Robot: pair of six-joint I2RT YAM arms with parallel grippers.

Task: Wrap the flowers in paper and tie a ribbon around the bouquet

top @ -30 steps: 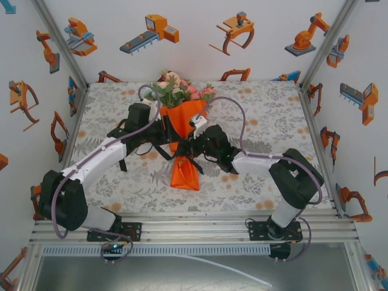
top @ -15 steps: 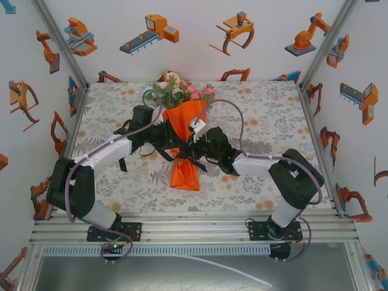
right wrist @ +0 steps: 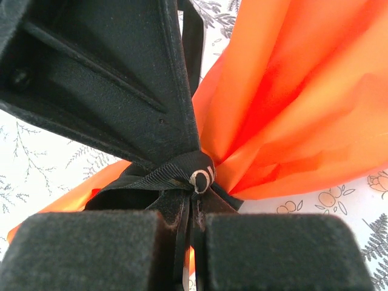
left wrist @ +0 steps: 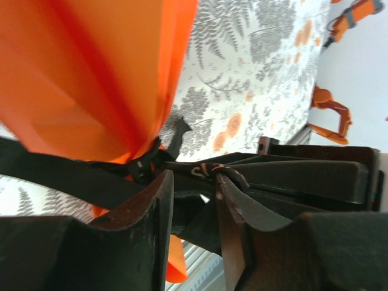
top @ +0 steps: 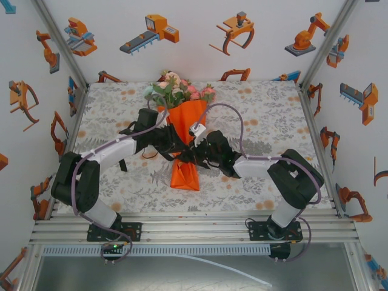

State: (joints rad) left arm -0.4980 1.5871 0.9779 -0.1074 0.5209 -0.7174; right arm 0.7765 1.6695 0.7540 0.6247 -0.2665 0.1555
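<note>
2 grippers: you have both at the pinched neck of the bouquet (top: 185,130), the left gripper (top: 171,144) coming from the left and the right gripper (top: 195,153) from the right, almost nose to nose.
bouquet: it lies in the middle of the table (top: 273,121), with the flowers (top: 179,91) toward the far side. the paper (top: 189,115) is wrapped into a cone whose tail points back at you.
ribbon: the ribbon (right wrist: 182,173) is gathered in 1 tight band round the neck, with a small knot showing white lettering in the right wrist view.
left fingers: the fingers (left wrist: 145,230) stand apart. a strand of ribbon runs through the gap, and they do not look pressed on it.
right fingers: together, clamped on a thin strand of ribbon just under the knot.
what changed: over the last second your left arm carried the left gripper a little lower and rightward, close by the neck. the right gripper edged in a little too. the bouquet itself has not shifted.
meaning: the wrapping looks done and the tie is in hand. your left seems to be lining up on a strand while the right keeps its end taut.
next: by my judgement, close the left on its strand, then draw the 2 ends apart gently.
risk: an uneven pull could crumple the thin paper or drag the bouquet sideways.
</note>
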